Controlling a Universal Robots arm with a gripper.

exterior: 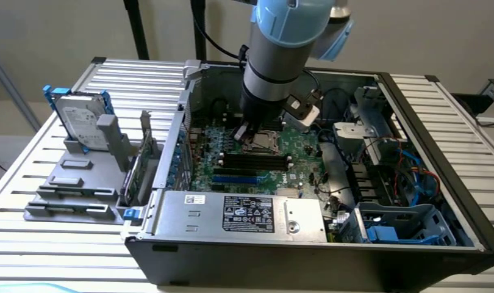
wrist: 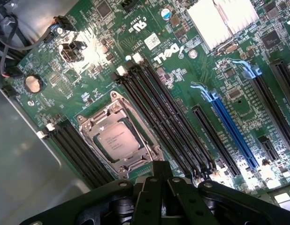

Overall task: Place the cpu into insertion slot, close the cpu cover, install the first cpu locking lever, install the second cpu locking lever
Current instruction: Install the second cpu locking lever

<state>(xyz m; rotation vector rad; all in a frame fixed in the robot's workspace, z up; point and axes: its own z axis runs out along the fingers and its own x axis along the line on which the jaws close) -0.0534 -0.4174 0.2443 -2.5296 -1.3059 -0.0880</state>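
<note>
The cpu (wrist: pixel 118 139) lies silvery face up in the insertion slot (wrist: pixel 135 161) on the green motherboard (wrist: pixel 112 47). The cpu cover (wrist: pixel 95 123), a thin metal frame, lies flat around the chip. My gripper (wrist: pixel 162 165) is shut with nothing in it, its tips just off the corner of the socket beside the memory slots. In the exterior view the gripper (exterior: pixel 249 131) hangs inside the open computer case (exterior: pixel 230 268), right beside the socket (exterior: pixel 269 141).
Black memory slots (wrist: pixel 164 112) run on both sides of the socket. A blue card slot (wrist: pixel 232 126) and a finned heatsink (wrist: pixel 220 21) lie further off. The power supply (exterior: pixel 239 213), cables (exterior: pixel 410 171) and a blue drive cage (exterior: pixel 402 226) crowd the case. A hard drive (exterior: pixel 78 119) stands outside.
</note>
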